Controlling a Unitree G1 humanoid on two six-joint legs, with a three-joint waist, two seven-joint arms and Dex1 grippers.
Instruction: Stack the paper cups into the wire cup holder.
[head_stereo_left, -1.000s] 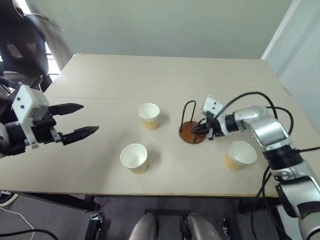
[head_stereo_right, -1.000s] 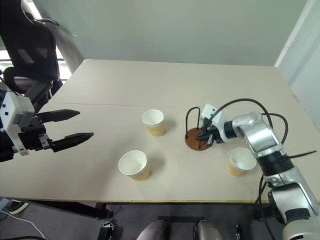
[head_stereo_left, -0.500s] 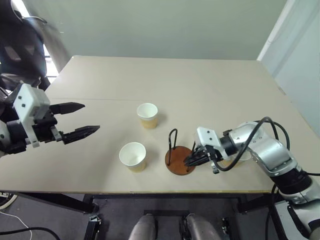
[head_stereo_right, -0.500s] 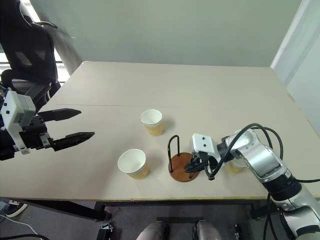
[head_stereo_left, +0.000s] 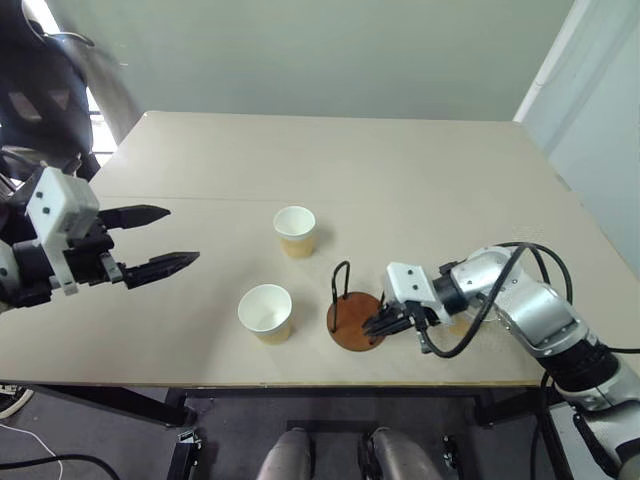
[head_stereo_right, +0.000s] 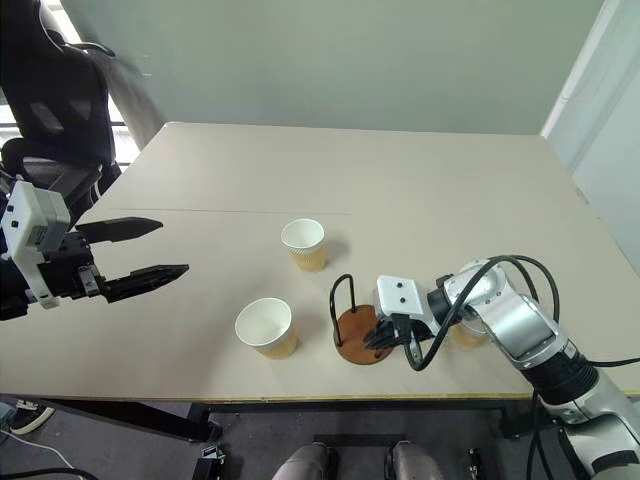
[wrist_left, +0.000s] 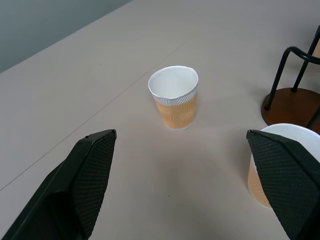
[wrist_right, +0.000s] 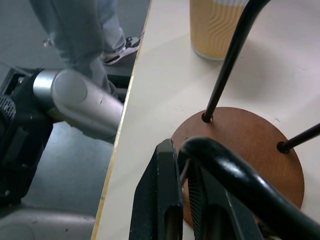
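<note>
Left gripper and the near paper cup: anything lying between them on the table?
No. In the left eye view, only bare table separates the open left gripper from that cup.

My right arm (head_stereo_left: 530, 310) was silver metal with black joints, looped by black cables. A white box sat behind each gripper. My left gripper (head_stereo_left: 150, 240) had black, tapered fingers (wrist_left: 85, 175) with cross-hatched pads.

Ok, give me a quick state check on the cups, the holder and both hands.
Far cup: upright, empty, on the table.
Near cup: upright, empty, on the table.
Third cup: on the table, mostly hidden behind the right arm.
Wire cup holder: upright near the table's front edge, no cups in it.
Right hand: shut on the holder's wire.
Left hand: open, holding nothing, above the table.
</note>
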